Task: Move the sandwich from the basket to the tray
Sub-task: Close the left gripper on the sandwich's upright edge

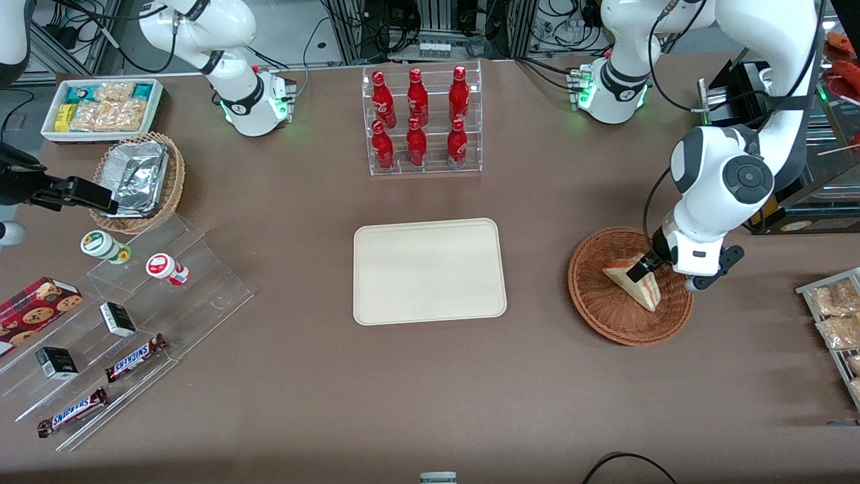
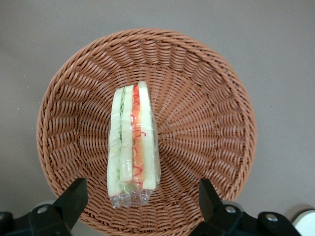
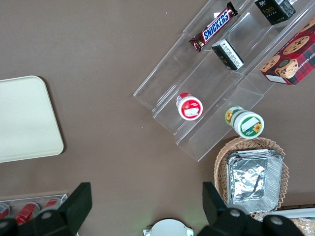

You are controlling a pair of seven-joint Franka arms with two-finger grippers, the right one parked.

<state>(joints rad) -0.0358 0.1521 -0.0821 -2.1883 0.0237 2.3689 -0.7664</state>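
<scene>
The sandwich [image 1: 630, 282] [image 2: 133, 142], a clear-wrapped wedge, stands on edge in the reddish-brown wicker basket [image 1: 586, 299] [image 2: 61, 98], with red and green filling showing between white bread layers. My left gripper [image 1: 646, 266] [image 2: 141, 192] hovers just above the basket, open. Its black fingers [image 2: 74, 196] stand wide apart on either side of the sandwich's near end, touching nothing. The cream tray [image 1: 430, 272] [image 3: 22, 120] lies flat at the table's middle, beside the basket toward the parked arm's end, with nothing on it.
A clear rack of red bottles [image 1: 423, 121] stands farther from the front camera than the tray. A tan basket of foil containers [image 1: 138, 178], a white snack bin [image 1: 101, 107] and a stepped acrylic stand [image 1: 134, 316] sit toward the parked arm's end. A snack rack [image 1: 836, 316] is near the basket.
</scene>
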